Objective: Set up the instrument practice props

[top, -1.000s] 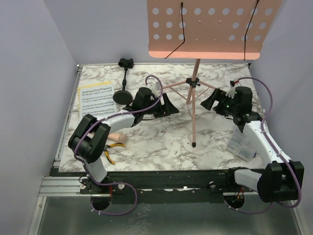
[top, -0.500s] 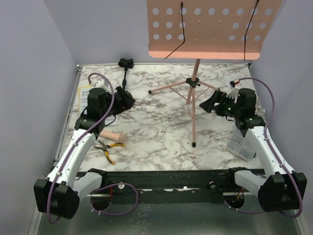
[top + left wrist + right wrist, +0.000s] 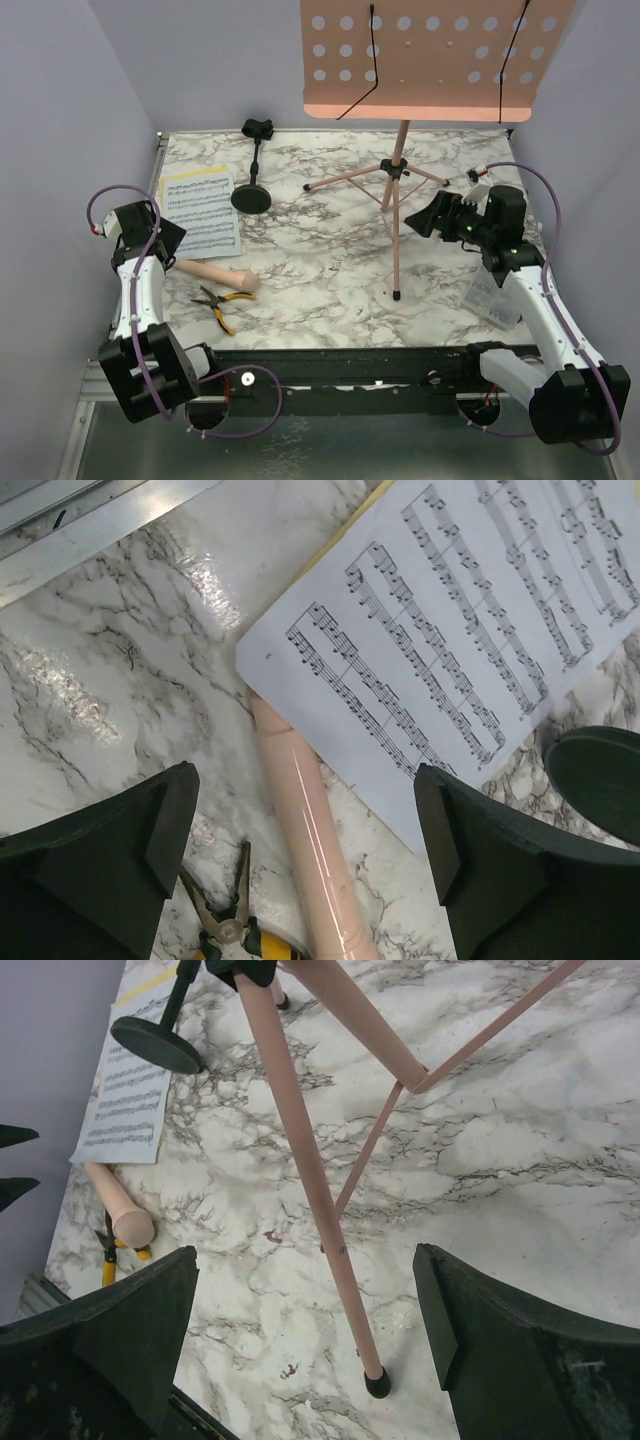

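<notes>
Top external view: your left arm, which reached over the middle of the bench (image 3: pixel 330 270) beside the mic stand (image 3: pixel 251 195) a second ago, has swung back to the left edge. The sheet-music pages (image 3: pixel 200 205) that it covered half a second ago are now in plain sight. Your right arm has barely shifted, and none of the props has moved.

Your left hand (image 3: pixel 305 825) is spread wide and holds nothing. It hangs above the near corner of the white page and the thin end of the microphone (image 3: pixel 215 275), touching neither. Your right hand (image 3: pixel 435 215) is also spread wide and empty. It faces the tripod pole (image 3: pixel 397 200) from the right, and its wrist camera shows the near leg between the fingers, clear of both.

Count one pink music-stand desk (image 3: pixel 437 60) atop one pole on three legs, standing at centre rear. Two pages lie flat at left, white over yellow. One black mic stand lies on its side, just right of the pages. One beige microphone lies on the bench near the front left, its thin end meeting the white page's corner. One pair of pliers (image 3: pixel 218 305) lies just beside the microphone's head. One clear plastic box (image 3: pixel 492 295) sits at right, under your right arm.
</notes>
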### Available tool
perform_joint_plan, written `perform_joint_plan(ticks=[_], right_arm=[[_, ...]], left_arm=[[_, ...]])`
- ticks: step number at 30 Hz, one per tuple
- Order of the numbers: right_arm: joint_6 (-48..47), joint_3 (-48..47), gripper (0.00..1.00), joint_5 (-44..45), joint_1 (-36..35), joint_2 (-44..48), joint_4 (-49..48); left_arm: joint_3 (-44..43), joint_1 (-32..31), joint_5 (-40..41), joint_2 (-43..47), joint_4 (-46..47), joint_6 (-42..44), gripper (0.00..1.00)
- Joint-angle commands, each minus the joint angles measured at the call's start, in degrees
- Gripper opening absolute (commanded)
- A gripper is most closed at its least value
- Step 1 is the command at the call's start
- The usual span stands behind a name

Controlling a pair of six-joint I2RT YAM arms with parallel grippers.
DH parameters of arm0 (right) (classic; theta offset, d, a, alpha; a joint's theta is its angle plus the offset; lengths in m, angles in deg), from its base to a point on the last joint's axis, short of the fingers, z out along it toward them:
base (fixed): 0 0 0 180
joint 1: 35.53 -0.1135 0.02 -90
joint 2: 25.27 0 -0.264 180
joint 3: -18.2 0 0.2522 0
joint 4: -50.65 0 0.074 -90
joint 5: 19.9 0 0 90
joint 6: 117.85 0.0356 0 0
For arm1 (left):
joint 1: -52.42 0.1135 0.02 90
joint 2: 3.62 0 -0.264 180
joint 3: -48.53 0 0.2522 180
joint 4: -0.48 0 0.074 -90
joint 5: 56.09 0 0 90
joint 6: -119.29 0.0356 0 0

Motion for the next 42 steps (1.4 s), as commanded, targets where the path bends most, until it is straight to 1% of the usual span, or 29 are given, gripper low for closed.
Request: perform_joint_plan(ticks=[1, 4, 6, 8, 12, 15, 17, 21, 24, 29, 33, 34, 38, 41, 42], right_arm=[[-0.6, 0.6, 0.96, 0.5, -3.1, 0.0, -1.1], [-1.5, 0.1, 0.96, 4.0, -6.6, -0.6, -0.4], [-2.1, -0.3, 0.96, 7.0, -8.7, -0.9, 0.0], [-2.5, -0.5, 0.96, 9.1, -10.7, -1.3, 0.5], [-3.2, -0.1, 0.97, 12.6, -14.1, -1.7, 0.7], [-3.5, -0.2, 0.97, 14.8, -16.0, -1.9, 0.8], [-3.8, -0.7, 0.97, 15.6, -17.0, -2.0, 1.1], [-3.9, -1.0, 0.97, 16.1, -17.8, -2.1, 1.4], [-3.9, -1.0, 0.97, 16.0, -17.8, -2.0, 1.5], [-4.0, -1.5, 0.97, 16.2, -17.8, -2.1, 2.1], [-4.1, -1.9, 0.97, 16.3, -17.8, -2.2, 2.4], [-4.1, -1.9, 0.97, 16.2, -17.8, -2.4, 2.5], [-4.1, -2.2, 0.97, 16.1, -17.8, -2.8, 2.7], [-4.2, -2.5, 0.97, 16.2, -17.8, -3.0, 2.9], [-4.2, -2.5, 0.97, 16.1, -17.8, -3.0, 3.1]], left_arm=[[2.0, 2.9, -3.4, -3.3, 2.8, -6.3, 0.95], [4.0, 3.3, -3.6, -3.5, 3.5, -8.5, 0.94], [6.0, 3.5, -4.1, -3.2, 7.0, -8.3, 0.94], [7.2, 4.0, -5.1, -3.5, 9.6, -8.5, 0.9], [8.5, 5.6, -6.9, -5.4, 10.4, -12.4, 0.84], [10.1, 6.6, -4.9, -5.2, 10.8, -16.5, 0.79], [11.8, 7.7, -4.2, -4.6, 14.5, -18.2, 0.73], [13.7, 8.2, -4.5, -4.8, 22.6, -19.2, 0.66], [14.0, 8.2, -4.0, -5.6, 25.3, -20.5, 0.63], [14.3, 8.4, -4.3, -9.0, 27.5, -21.6, 0.56], [15.2, 8.3, -4.8, -10.8, 27.9, -22.7, 0.55], [15.6, 8.4, -4.9, -11.0, 29.5, -22.8, 0.54], [15.8, 8.3, -4.1, -11.2, 29.7, -21.5, 0.51], [16.0, 8.3, -3.6, -11.0, 30.5, -20.3, 0.45], [16.0, 8.3, -3.7, -11.0, 30.9, -19.8, 0.41]])
